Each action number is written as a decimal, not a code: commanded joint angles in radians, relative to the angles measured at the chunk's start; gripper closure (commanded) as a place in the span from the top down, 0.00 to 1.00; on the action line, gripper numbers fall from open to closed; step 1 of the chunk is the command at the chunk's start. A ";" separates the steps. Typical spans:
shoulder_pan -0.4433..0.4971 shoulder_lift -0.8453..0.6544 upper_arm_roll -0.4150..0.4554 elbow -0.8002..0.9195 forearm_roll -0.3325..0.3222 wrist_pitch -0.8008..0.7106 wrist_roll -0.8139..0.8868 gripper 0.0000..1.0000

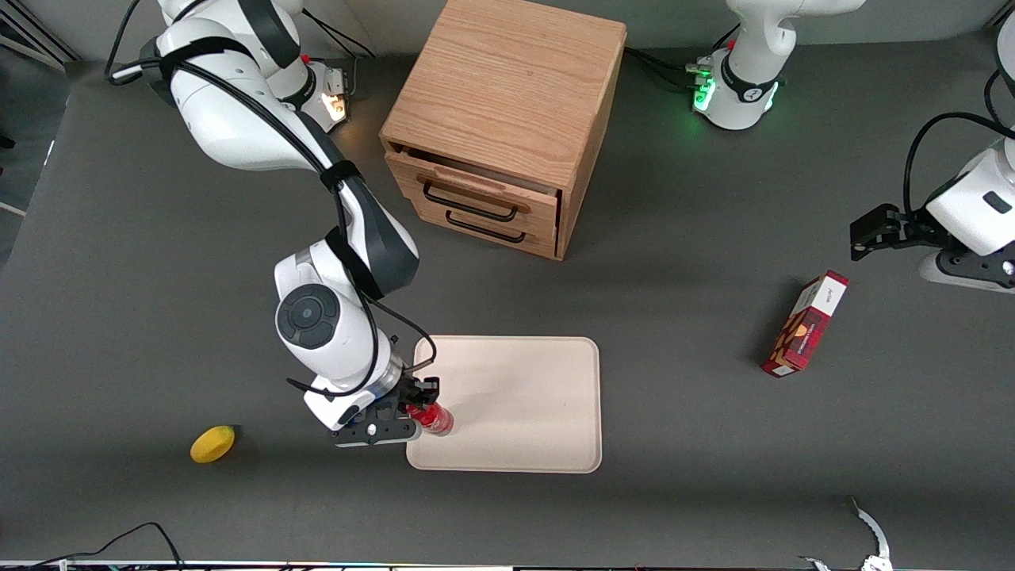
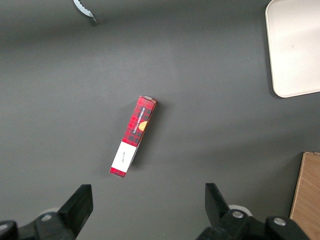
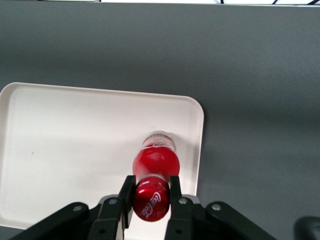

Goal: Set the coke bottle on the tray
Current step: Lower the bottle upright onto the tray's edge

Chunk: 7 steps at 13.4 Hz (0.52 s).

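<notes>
The coke bottle [image 1: 432, 417] is small, shiny and red. It hangs from my gripper above the pale cream-pink tray [image 1: 523, 400], over the tray's corner nearest the front camera at the working arm's end. My gripper [image 1: 416, 406] is shut on the bottle's red cap. In the right wrist view the cap [image 3: 151, 198] sits squeezed between the two black fingers [image 3: 127, 194], with the bottle body [image 3: 155, 161] below it over the tray [image 3: 75, 150], close to the tray's rim. My gripper [image 3: 151, 199] is directly above the bottle.
A yellow lemon [image 1: 212, 443] lies on the table near my gripper, off the tray. A wooden drawer cabinet [image 1: 503, 119] stands farther from the camera, top drawer slightly open. A red-and-white box [image 1: 805, 323] lies toward the parked arm's end, also in the left wrist view [image 2: 133, 135].
</notes>
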 commanded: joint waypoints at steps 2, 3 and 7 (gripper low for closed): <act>0.023 0.038 -0.015 0.049 -0.011 0.022 0.015 0.00; 0.023 0.038 -0.015 0.048 -0.011 0.022 0.015 0.00; 0.023 0.038 -0.015 0.045 -0.011 0.024 0.015 0.11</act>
